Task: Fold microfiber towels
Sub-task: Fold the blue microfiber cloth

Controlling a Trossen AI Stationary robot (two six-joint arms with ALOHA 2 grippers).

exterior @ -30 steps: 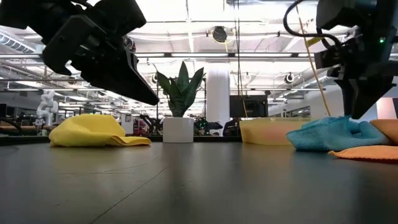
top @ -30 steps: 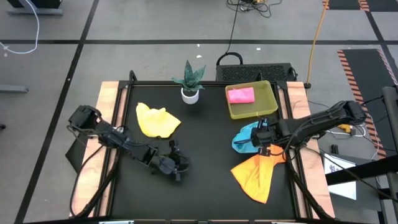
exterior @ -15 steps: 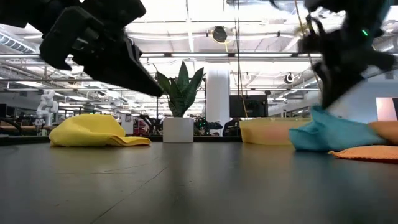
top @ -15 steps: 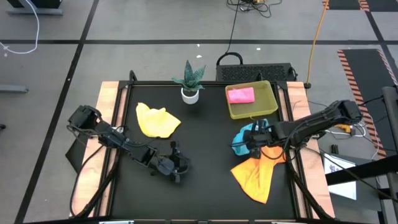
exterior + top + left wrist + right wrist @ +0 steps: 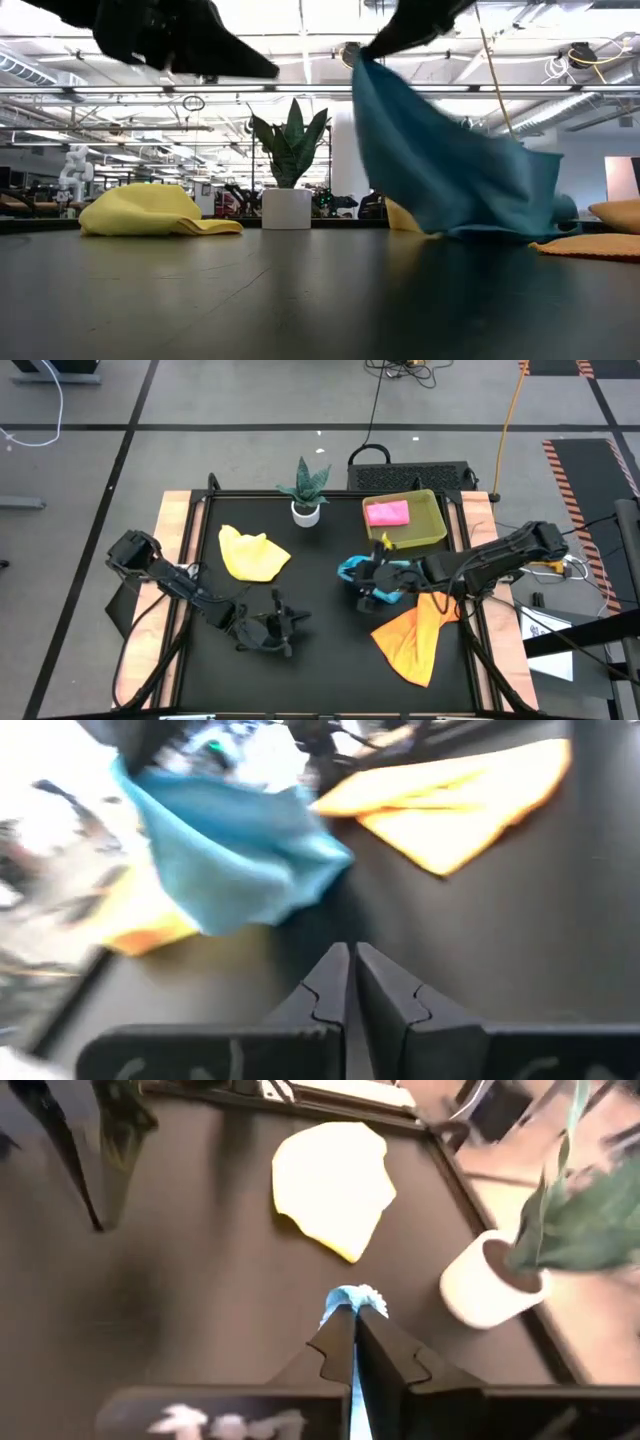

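The light blue towel (image 5: 390, 578) (image 5: 440, 150) hangs from my right gripper (image 5: 347, 569) (image 5: 352, 1320), which is shut on it above the table's middle right. My left gripper (image 5: 288, 620) (image 5: 350, 970) hovers shut and empty near the table's front middle, pointing at the blue towel (image 5: 230, 850). The yellow towel (image 5: 252, 553) lies crumpled at the far left. Near the front right the orange towel (image 5: 410, 640) lies flat. The pink towel (image 5: 387, 512) lies folded in the yellow-green tray (image 5: 440, 525). My right gripper pinches a bunched tuft of the blue towel (image 5: 350, 1296) between its two fingers; a bit of the tuft sticks out past the tips. The fingers come from the table's right, slanting down. The towel hangs spread below them, its lower end (image 5: 500, 230) on the table by the orange towel.
A potted plant (image 5: 305, 490) (image 5: 490, 1290) in a white pot stands at the far middle. The tray sits at the far right. Bare dark tabletop (image 5: 320, 590) lies between the two grippers and in front of the yellow towel.
My right gripper has taken hold of the blue towel, then gone up and toward the table's left, tipping closer to level. The towel has been drawn out of its heap and hangs spread, its lower end still on the table. My left gripper has risen a little and turned.
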